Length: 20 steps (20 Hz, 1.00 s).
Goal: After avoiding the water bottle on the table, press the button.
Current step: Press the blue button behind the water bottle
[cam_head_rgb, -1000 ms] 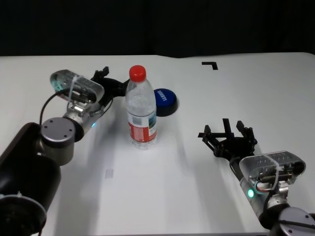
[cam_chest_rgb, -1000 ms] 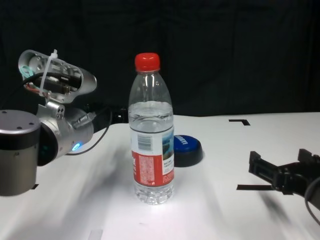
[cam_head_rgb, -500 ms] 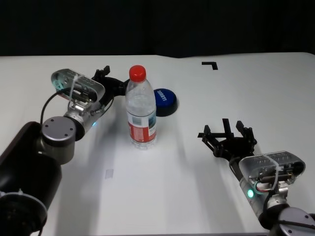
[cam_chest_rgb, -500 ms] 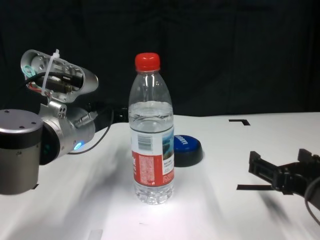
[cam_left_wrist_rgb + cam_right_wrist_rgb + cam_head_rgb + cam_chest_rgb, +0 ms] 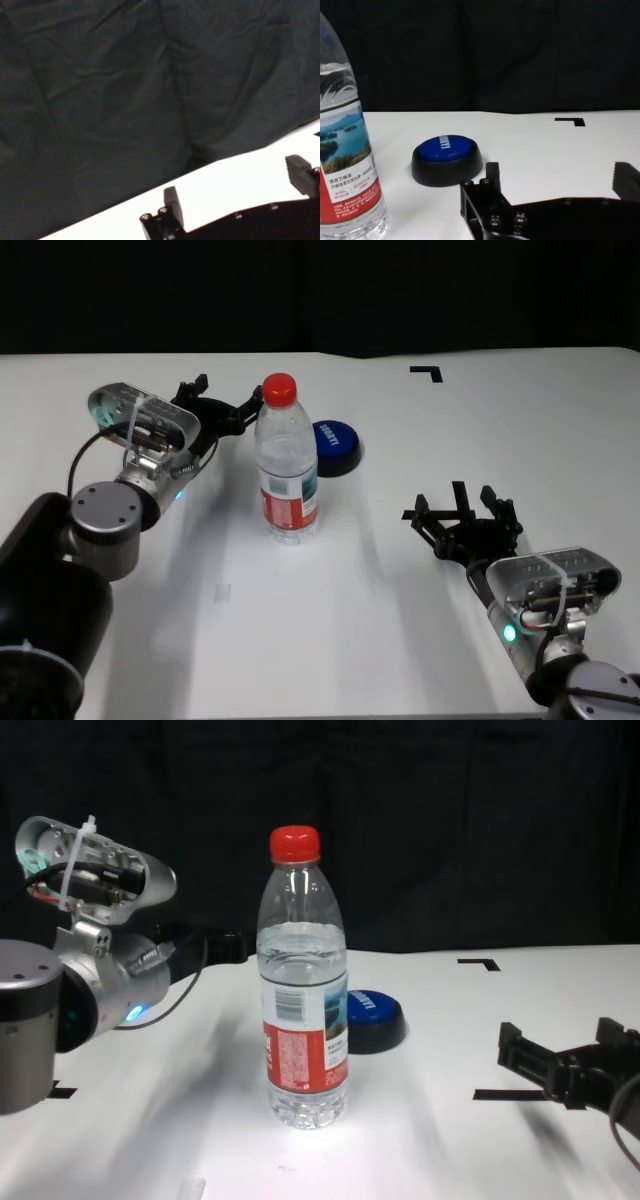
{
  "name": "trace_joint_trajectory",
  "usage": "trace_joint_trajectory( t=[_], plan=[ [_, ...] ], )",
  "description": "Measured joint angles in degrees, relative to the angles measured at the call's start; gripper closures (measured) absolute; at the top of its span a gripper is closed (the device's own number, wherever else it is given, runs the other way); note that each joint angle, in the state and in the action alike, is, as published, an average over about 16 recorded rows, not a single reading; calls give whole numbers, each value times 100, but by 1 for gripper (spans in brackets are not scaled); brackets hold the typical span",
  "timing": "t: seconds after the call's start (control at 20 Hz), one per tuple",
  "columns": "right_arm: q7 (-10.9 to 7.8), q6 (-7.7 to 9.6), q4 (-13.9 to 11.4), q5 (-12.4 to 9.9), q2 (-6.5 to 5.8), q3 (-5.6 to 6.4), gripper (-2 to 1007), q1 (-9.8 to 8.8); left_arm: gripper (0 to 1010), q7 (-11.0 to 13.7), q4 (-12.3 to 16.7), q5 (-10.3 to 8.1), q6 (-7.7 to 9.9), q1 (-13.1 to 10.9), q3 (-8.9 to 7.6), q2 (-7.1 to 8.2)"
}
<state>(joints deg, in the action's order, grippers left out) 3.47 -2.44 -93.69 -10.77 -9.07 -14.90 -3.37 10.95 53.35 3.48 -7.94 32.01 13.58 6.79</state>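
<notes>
The left gripper [image 5: 222, 408], open and holding nothing, is hanging left of the bottle [image 5: 287, 465]. The button [image 5: 334, 447] is sitting right of and just behind the bottle. The right gripper [image 5: 462, 512], open, is waiting near right.

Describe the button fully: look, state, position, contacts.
The button is a low round dome with a glossy blue top bearing white lettering, too small to read, set in a wider black base that looks like plastic. It sits flat on the white table, just behind and to the right of the water bottle, apart from it. Nothing touches it: the left gripper hangs beyond the bottle on the other side, and the right gripper rests nearer the robot, to the right. It looks unpressed.
</notes>
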Motion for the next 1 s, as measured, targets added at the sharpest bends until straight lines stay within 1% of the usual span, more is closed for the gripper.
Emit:
trace_joint_trajectory(
  t=[0.55, 1.0],
  plan=[
    [0, 0, 0, 0, 0, 0, 2, 0, 7, -118, 576, 26, 133, -369, -142, 130],
    [0, 0, 0, 0, 0, 0, 2, 0, 7, -261, 1136, 80, 238, -754, -285, 186]
  ],
)
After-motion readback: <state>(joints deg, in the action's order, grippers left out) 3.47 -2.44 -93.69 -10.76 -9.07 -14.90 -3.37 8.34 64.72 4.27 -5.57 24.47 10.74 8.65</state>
